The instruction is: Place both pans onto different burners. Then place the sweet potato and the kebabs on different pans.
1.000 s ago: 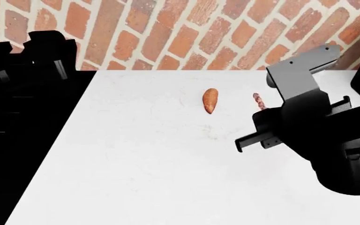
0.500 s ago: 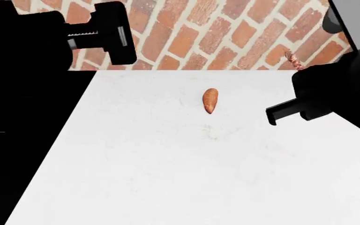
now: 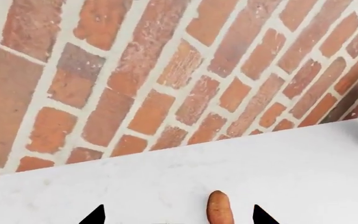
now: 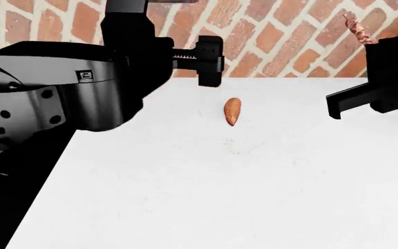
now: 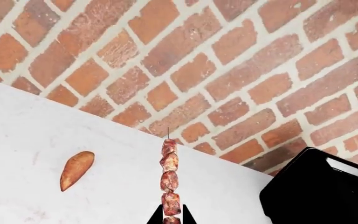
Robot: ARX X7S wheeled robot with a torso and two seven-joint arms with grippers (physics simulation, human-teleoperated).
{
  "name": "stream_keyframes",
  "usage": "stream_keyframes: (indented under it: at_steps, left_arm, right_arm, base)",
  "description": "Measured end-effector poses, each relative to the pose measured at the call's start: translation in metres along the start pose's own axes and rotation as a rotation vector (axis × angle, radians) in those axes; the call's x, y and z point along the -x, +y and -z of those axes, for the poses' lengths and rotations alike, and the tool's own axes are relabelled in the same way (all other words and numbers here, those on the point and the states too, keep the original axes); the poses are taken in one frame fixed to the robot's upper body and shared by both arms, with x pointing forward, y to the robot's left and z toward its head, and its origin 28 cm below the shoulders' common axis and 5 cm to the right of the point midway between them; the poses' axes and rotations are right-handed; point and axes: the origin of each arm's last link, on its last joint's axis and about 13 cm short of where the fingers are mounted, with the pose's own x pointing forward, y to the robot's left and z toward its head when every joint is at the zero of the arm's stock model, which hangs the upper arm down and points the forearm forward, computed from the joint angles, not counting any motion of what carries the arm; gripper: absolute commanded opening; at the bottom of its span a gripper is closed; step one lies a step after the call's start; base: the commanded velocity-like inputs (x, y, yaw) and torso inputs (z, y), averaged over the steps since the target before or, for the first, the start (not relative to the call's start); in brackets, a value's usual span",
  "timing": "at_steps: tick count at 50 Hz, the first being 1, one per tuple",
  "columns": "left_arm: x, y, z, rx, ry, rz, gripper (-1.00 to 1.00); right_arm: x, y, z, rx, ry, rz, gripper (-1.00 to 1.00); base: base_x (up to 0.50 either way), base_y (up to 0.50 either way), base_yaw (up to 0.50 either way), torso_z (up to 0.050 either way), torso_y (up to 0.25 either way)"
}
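The sweet potato (image 4: 232, 111), a small orange oval, lies on the white counter (image 4: 206, 181) near the brick wall. My left gripper (image 4: 202, 59) hangs open above the counter's back edge, just left of the sweet potato. In the left wrist view the sweet potato (image 3: 218, 207) shows between the spread tips of the left gripper (image 3: 177, 217), apart from them. My right gripper (image 4: 372, 46) is raised at the right and is shut on the kebabs (image 4: 358, 28). The kebabs (image 5: 169, 177) stick up from the right gripper (image 5: 171, 218). No pans or burners can be made out.
A brick wall (image 4: 268, 36) runs behind the counter. A featureless black area (image 4: 12, 207) borders the counter's left edge. A bulky black object (image 5: 319, 189) sits near the wall in the right wrist view, on the far side of the kebabs from the sweet potato (image 5: 76, 170).
My left arm has swung in from the left, bringing its gripper beside the sweet potato. The right gripper has lifted the kebabs off the counter and higher to the right. The sweet potato stayed put.
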Motion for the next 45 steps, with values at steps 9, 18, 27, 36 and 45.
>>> stream_keyframes:
  at_steps: [9, 18, 27, 36, 45]
  left_arm:
    - [-0.023, -0.019, 0.013, -0.06, 0.028, 0.037, 1.0]
    - [-0.037, -0.038, 0.024, -0.08, 0.032, 0.081, 1.0]
    - [-0.047, -0.05, 0.033, -0.075, 0.033, 0.103, 1.0]
    - [-0.059, -0.059, 0.044, -0.073, 0.045, 0.087, 1.0]
    - [-0.071, -0.064, 0.056, -0.085, 0.059, 0.045, 1.0]
  right_arm:
    - [0.004, -0.003, 0.001, -0.005, -0.012, 0.005, -1.0]
    - [0.005, -0.004, 0.005, -0.01, -0.01, 0.009, -1.0]
    - [0.004, -0.005, 0.008, -0.013, -0.005, 0.009, -1.0]
    - [0.003, -0.005, 0.011, -0.018, 0.0, 0.008, -1.0]
    - [0.003, -0.006, 0.016, -0.024, 0.005, 0.008, -1.0]
  base:
    - [0.0, 0.0, 0.0, 0.0, 0.0]
    - [0.0, 0.0, 0.0, 0.0, 0.0]
    - [0.0, 0.0, 0.0, 0.0, 0.0]
    - [0.0, 0.0, 0.0, 0.0, 0.0]
    - [0.0, 0.0, 0.0, 0.0, 0.0]
